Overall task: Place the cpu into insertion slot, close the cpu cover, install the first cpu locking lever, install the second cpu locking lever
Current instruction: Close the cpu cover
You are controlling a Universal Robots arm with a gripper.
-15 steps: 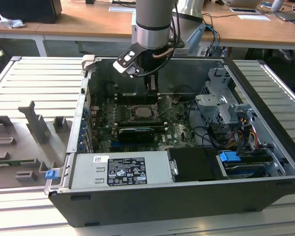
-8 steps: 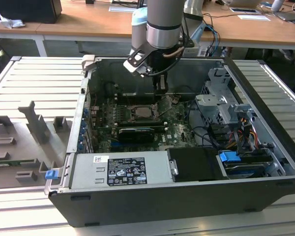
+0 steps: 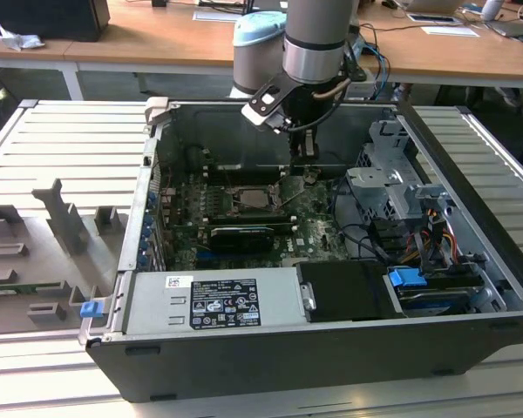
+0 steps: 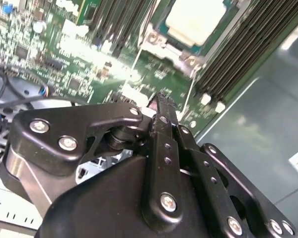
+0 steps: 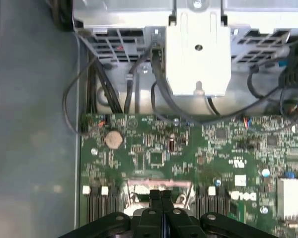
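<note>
Motherboard [image 5: 154,148], cpu [image 4: 196,20] seemingly seated

cpu [image 4: 193,20] on motherboard [image 4: 89,64], hand [image 4: 161,97] just beside

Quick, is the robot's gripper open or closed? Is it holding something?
Gripper: closed, with nothing visible held in it.

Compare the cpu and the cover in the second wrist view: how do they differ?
The cpu is a solid, pale beige square; the cover is a silvery open frame. The cpu sits inside the window, while the cover rings it along its edges. Both lie flat and parallel on the green board.
</note>
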